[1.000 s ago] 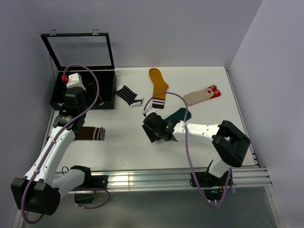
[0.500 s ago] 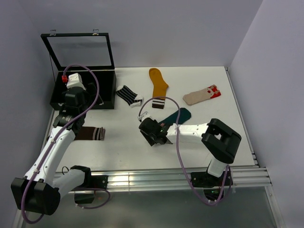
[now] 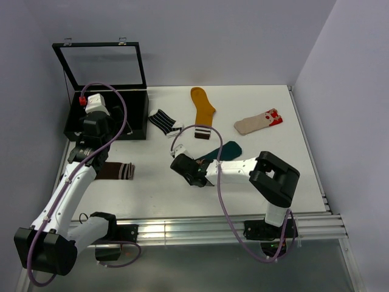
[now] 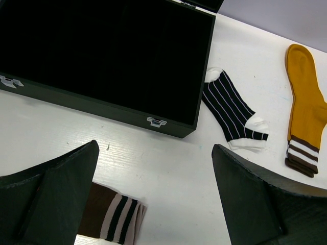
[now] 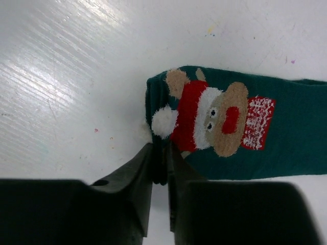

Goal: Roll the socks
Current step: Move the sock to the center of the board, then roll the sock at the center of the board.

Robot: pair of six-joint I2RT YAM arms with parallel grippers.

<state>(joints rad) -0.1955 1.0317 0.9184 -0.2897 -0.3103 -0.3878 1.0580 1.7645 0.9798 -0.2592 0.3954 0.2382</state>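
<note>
Right of the open black case [image 3: 137, 126], well out on the white surface [image 3: 152, 188], the right gripper [image 5: 161, 152] has its jaws drawn almost together on the corner of the dark teal sock [image 5: 265, 148] that lies nearest the case. A dark sliver of cloth sits between the fingers [image 5: 138, 173]. It looks like a pinched fold of the sock's edge, though the wrist view is too tight there to tell how much is caught. This sock lies flat, its red-and-white figure face up just beyond the fingertips, and in the top view it runs away from the case toward the far right. The left gripper [image 4: 155, 153] hangs over the surface just in front of the case's front wall, jaws spread wide with bare surface and the brown sock's striped cuff showing between them. Just beside the case's right front corner lies the black-and-white striped sock [image 3: 165, 121], apart from the wall. Farther from the case on that same side lies the mustard sock [image 3: 202, 109], its striped cuff toward the arms. The beige sock [image 3: 258, 123] with the red-and-white end lies farthest from the case. In front of the case, on the near side, lies the brown sock [image 3: 115, 171], its striped cuff showing beside the left gripper's finger in the wrist view.
</note>
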